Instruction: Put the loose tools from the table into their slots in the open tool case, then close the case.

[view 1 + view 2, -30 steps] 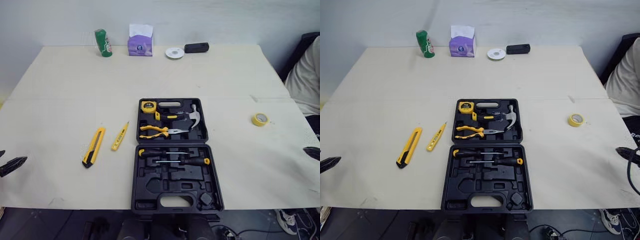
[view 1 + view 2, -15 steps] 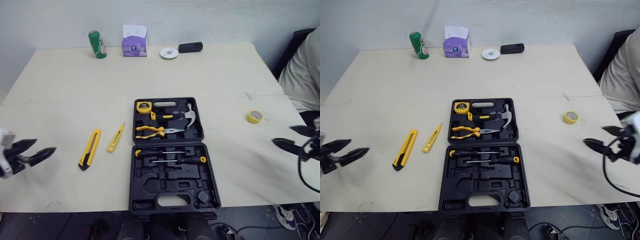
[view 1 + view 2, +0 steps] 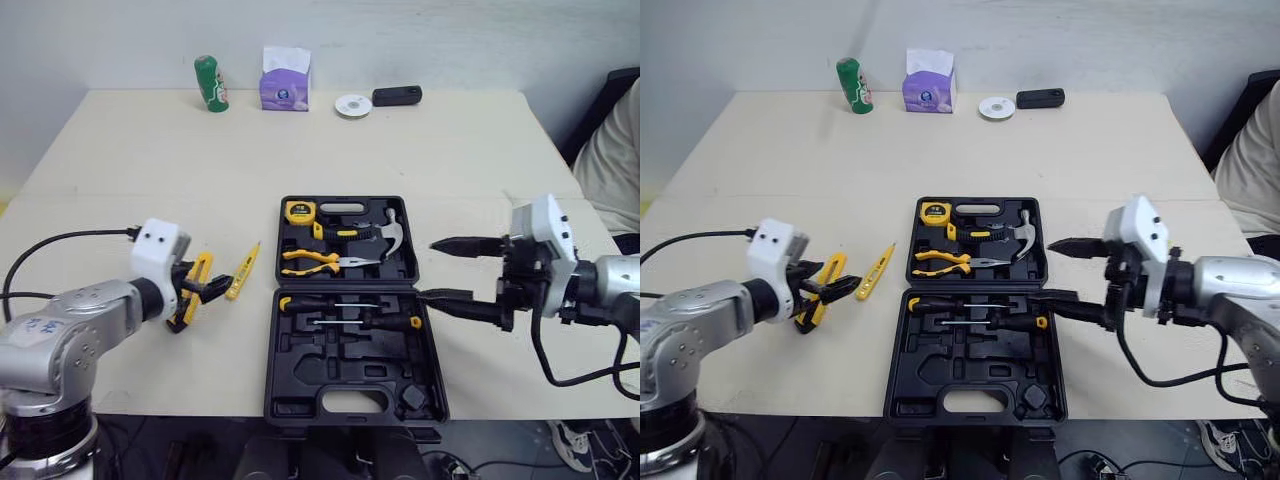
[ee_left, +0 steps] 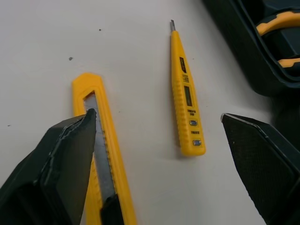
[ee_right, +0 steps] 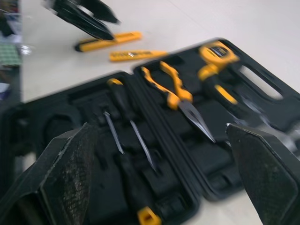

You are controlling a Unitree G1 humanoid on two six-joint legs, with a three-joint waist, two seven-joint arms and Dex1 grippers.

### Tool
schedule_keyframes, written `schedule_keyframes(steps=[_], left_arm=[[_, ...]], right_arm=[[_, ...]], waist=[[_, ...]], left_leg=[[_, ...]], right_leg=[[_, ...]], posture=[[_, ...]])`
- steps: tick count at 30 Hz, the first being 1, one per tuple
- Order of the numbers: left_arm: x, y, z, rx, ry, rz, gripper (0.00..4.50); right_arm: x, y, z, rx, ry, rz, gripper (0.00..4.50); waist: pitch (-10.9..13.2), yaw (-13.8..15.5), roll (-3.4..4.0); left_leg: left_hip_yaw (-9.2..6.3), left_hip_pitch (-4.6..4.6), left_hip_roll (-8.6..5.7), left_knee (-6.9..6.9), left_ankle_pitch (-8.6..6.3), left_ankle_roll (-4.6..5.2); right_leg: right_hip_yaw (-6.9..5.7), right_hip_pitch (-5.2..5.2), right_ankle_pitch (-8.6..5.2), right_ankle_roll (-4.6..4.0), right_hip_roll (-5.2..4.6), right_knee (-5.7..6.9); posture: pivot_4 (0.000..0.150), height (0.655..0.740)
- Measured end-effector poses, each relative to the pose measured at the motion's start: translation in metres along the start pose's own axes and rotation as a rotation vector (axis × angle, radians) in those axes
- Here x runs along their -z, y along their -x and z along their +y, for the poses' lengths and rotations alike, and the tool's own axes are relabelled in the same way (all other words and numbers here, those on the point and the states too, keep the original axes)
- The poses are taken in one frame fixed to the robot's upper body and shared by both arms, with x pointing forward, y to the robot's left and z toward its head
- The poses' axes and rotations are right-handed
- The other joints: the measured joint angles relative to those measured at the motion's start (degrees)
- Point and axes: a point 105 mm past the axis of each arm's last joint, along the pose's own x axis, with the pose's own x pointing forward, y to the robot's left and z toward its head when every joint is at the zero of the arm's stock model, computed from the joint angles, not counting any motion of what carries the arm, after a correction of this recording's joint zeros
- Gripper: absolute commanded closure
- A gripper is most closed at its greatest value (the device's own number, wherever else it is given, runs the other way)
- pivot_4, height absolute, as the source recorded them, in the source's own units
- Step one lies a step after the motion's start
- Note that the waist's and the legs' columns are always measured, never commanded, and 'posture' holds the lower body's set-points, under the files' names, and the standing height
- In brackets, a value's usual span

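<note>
The open black tool case [image 3: 350, 385] lies at the table's middle front, with a tape measure [image 3: 298, 210], hammer [image 3: 388, 232], pliers [image 3: 315, 262] and two screwdrivers [image 3: 345, 310] in it. Left of it lie a yellow utility knife [image 4: 101, 154] and a yellow tester pen [image 3: 241, 271]. My left gripper [image 3: 215, 288] hangs open low over them, one finger [image 4: 61, 173] above the knife's blade end, the pen between the fingers. My right gripper [image 3: 426, 269] stands open at the case's right rim, its fingertips spread over the hinge line.
Along the table's far edge stand a green can [image 3: 210, 84], a purple tissue box [image 3: 285, 80], a white disc [image 3: 352, 105] and a black oblong object [image 3: 397, 95]. A person's sleeve [image 3: 615, 160] shows at the right edge.
Both arms have come in from the table's sides. The left gripper now hovers over the knife and pen; the right gripper has reached the case's right rim. The camera shifted slightly.
</note>
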Motion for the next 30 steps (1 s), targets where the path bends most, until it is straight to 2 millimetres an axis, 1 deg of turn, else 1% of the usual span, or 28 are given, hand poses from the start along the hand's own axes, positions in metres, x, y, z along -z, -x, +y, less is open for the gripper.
schedule_keyframes(steps=[2,4,6,9,13,19,22,23,24,25,28,29,30], left_arm=[[0.005,-0.009,-0.011,0.016,0.008,0.028,0.00],[0.010,-0.022,-0.024,0.013,0.028,0.057,0.00],[0.012,-0.028,-0.032,0.008,0.003,0.070,0.00],[0.012,-0.033,-0.033,-0.029,-0.041,0.070,0.00],[0.010,-0.041,-0.031,-0.070,-0.056,0.052,0.00],[0.008,-0.046,-0.029,-0.084,-0.066,0.030,0.00],[0.008,-0.048,-0.030,-0.083,-0.082,0.018,0.83],[0.008,-0.049,-0.032,-0.079,-0.088,0.014,1.34],[0.008,-0.050,-0.032,-0.076,-0.088,0.012,1.76],[0.008,-0.051,-0.033,-0.074,-0.086,0.013,2.05],[0.009,-0.053,-0.035,-0.062,-0.059,0.007,3.55],[0.009,-0.054,-0.035,-0.063,-0.051,0.005,3.90],[0.009,-0.054,-0.035,-0.062,-0.036,0.003,3.96]], right_arm=[[0.000,-0.009,0.008,-0.045,0.001,-0.005,0.05],[0.002,-0.016,0.012,-0.071,-0.006,-0.008,0.05],[0.003,-0.019,0.013,-0.078,-0.011,-0.006,0.05],[0.004,-0.020,0.013,-0.073,-0.012,-0.005,0.05],[0.006,-0.024,0.015,-0.080,-0.021,-0.011,0.05],[0.007,-0.027,0.017,-0.077,-0.026,-0.015,0.05],[0.007,-0.027,0.016,-0.071,-0.024,-0.015,0.00],[0.007,-0.027,0.015,-0.068,-0.022,-0.014,0.00],[0.007,-0.027,0.015,-0.065,-0.020,-0.013,0.00],[0.007,-0.027,0.015,-0.064,-0.019,-0.013,0.00],[0.007,-0.027,0.015,-0.062,-0.014,-0.018,0.00],[0.006,-0.027,0.015,-0.061,-0.011,-0.019,0.00],[0.006,-0.027,0.015,-0.061,-0.009,-0.021,0.00]], waist=[[0.03,0.01,-0.13],[0.08,0.05,-0.24],[0.13,0.05,-0.35],[0.13,0.05,-0.35],[0.12,0.09,-0.35],[0.11,0.10,-0.35],[0.11,0.11,-0.35],[0.11,0.11,-0.35],[0.11,0.07,-0.35],[0.11,0.02,-0.35],[0.10,-0.08,-0.34],[0.10,-0.07,-0.34],[0.10,-0.06,-0.34]], left_leg=[[-0.02,-0.02,0.00,0.01,0.00,0.00],[-0.01,-0.04,0.00,0.05,0.03,0.03],[-0.03,-0.03,0.00,0.05,0.04,0.02],[-0.03,-0.03,0.00,0.05,0.08,0.01],[-0.07,0.11,0.01,0.05,0.10,-0.01],[-0.12,0.12,0.01,0.05,0.10,-0.01],[-0.12,0.12,0.01,0.05,0.10,0.00],[-0.12,0.13,0.01,0.05,0.10,0.00],[-0.12,0.14,0.01,0.05,0.10,0.00],[-0.12,0.14,0.02,0.05,0.10,0.00],[-0.11,0.15,0.04,0.05,0.10,0.00],[-0.12,0.15,0.04,0.05,0.10,0.00],[-0.12,0.15,0.04,0.05,0.10,0.00]], right_leg=[[-0.01,0.00,0.00,0.00,0.01,-0.01],[-0.02,0.02,0.01,0.03,0.01,-0.02],[-0.02,0.02,0.01,0.03,0.02,-0.02],[-0.02,0.02,0.01,0.02,0.02,-0.02],[-0.02,0.14,0.01,0.01,0.00,-0.23],[-0.02,0.16,0.02,-0.01,-0.04,-0.22],[-0.03,0.17,0.02,-0.01,-0.04,-0.22],[-0.03,0.18,0.02,-0.01,-0.04,-0.22],[-0.03,0.18,0.02,-0.01,-0.04,-0.22],[-0.03,0.18,0.02,-0.01,-0.04,-0.22],[-0.04,0.19,0.02,-0.02,-0.03,-0.22],[-0.04,0.19,0.02,-0.02,-0.03,-0.22],[-0.04,0.19,0.02,-0.02,-0.03,-0.22]], posture=[[0.150,0.7278],[0.150,0.7278],[0.150,0.7278],[0.150,0.7278],[0.150,0.7278],[0.150,0.7278],[0.150,0.7278],[0.150,0.7278],[0.150,0.7278],[0.150,0.7278],[0.150,0.7278],[0.150,0.7278],[0.150,0.7278]])
